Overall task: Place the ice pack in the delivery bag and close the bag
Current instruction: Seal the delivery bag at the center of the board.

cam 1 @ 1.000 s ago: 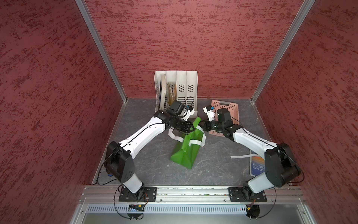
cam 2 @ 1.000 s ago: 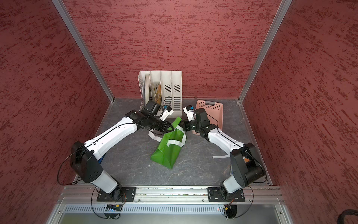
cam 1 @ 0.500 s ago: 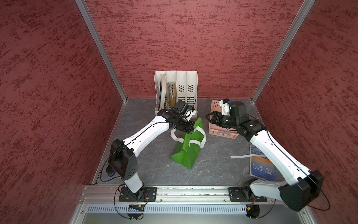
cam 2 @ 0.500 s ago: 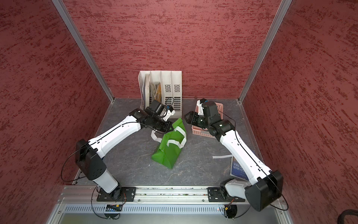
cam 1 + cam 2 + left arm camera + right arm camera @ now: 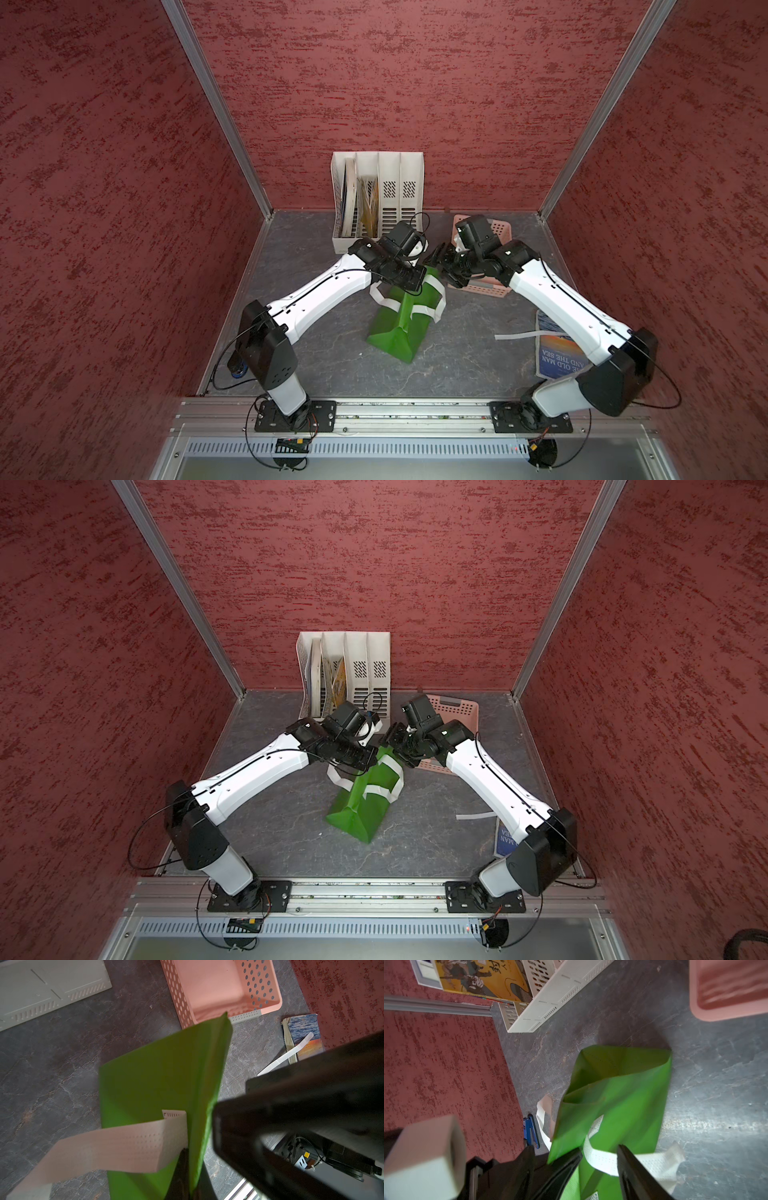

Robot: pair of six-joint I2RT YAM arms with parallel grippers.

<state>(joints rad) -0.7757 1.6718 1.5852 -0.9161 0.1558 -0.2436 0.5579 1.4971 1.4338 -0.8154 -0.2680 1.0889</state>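
Note:
The bright green delivery bag (image 5: 399, 328) (image 5: 361, 808) lies flattened on the dark tabletop, its top end lifted. My left gripper (image 5: 417, 276) (image 5: 193, 1188) is shut on the bag's green rim (image 5: 199, 1147). My right gripper (image 5: 440, 266) (image 5: 600, 1167) stands open just above the same end of the bag (image 5: 618, 1088). A white strap handle (image 5: 602, 1159) crosses between its fingers. No silver lining shows. The ice pack is out of view.
An empty pink perforated basket (image 5: 500, 228) (image 5: 218, 987) sits behind the right arm. A white file holder (image 5: 378, 195) with magazines stands against the back wall. A book (image 5: 557, 353) and a loose white strip (image 5: 523, 334) lie front right. A small blue object (image 5: 530, 1130) lies at the left wall.
My left gripper closed on the bag's rim. My right gripper opened, swung over the pink basket, then came back to the bag's raised end.

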